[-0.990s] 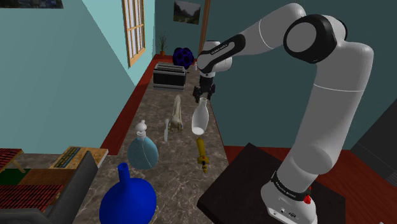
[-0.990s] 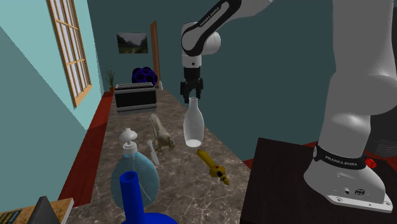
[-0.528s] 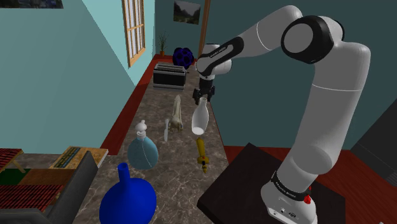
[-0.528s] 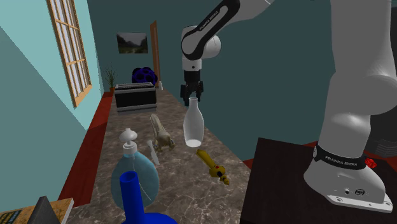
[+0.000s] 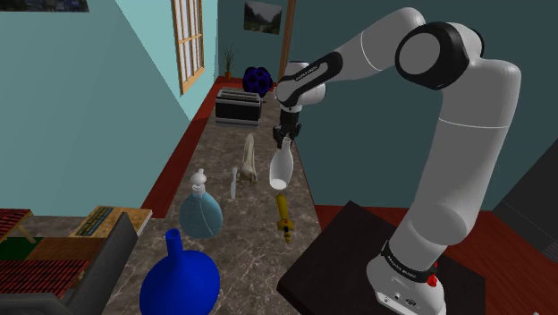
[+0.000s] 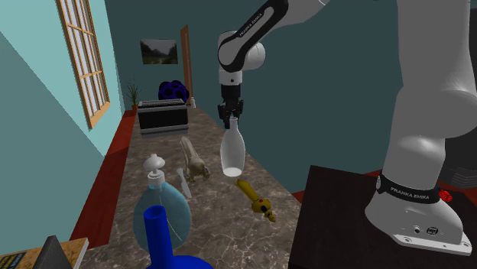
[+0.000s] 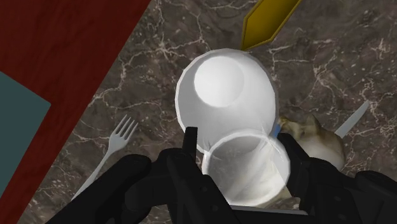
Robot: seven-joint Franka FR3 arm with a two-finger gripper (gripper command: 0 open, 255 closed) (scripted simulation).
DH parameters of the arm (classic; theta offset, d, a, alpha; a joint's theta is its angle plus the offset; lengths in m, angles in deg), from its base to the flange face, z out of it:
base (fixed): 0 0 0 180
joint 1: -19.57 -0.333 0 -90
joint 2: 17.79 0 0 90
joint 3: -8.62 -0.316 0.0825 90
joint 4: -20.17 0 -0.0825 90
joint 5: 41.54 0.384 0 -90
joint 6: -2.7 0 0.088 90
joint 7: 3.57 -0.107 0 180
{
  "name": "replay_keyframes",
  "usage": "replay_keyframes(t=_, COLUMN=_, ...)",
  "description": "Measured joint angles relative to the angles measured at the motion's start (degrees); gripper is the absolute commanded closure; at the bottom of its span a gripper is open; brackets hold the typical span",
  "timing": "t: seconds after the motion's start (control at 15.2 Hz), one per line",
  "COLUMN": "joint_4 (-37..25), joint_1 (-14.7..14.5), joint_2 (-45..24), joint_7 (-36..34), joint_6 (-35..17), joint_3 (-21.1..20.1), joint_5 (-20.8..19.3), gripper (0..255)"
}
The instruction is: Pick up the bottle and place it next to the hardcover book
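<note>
The claw [image 5: 286, 140] [image 6: 232, 118] is pinched shut on the neck of the white bottle [image 5: 281, 169] [image 6: 232, 153]. In the wrist view, the black fingers [image 7: 191, 149] clasp the bottle's open mouth from both sides, with its round body [image 7: 226, 95] standing beyond them. The bottle stands upright under the claw, close to the right edge of the dark marbled table [image 5: 250, 259] in the shoulder view. Its base touches the surface.

Just left of the bottle in that view stand a tan animal figurine [image 5: 249, 157] and a pale knife [image 5: 234, 183]. A yellow object [image 5: 284, 220] lies on the near side of the bottle. Farther off, at the table's far end, sits a black toaster [image 5: 238, 107]. Nearer the camera are a pale blue flask [image 5: 201, 211] with a white stopper and a deep blue vase [image 5: 180, 283]. The hardcover book [image 5: 114, 220] lies at the near left, well apart from the bottle.
</note>
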State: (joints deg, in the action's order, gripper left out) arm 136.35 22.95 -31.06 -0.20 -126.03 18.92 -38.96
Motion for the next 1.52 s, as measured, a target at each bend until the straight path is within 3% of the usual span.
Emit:
replay_keyframes(t=0.4, joint_4=-0.2, joint_1=0.0, joint_2=0.5, joint_7=-0.1, joint_6=0.8, joint_3=0.0, joint_5=-0.1, gripper=255)
replay_keyframes(t=1.52, joint_4=-6.8, joint_1=-0.3, joint_2=5.9, joint_7=-0.9, joint_6=12.6, joint_3=0.3, joint_5=-1.5, gripper=255)
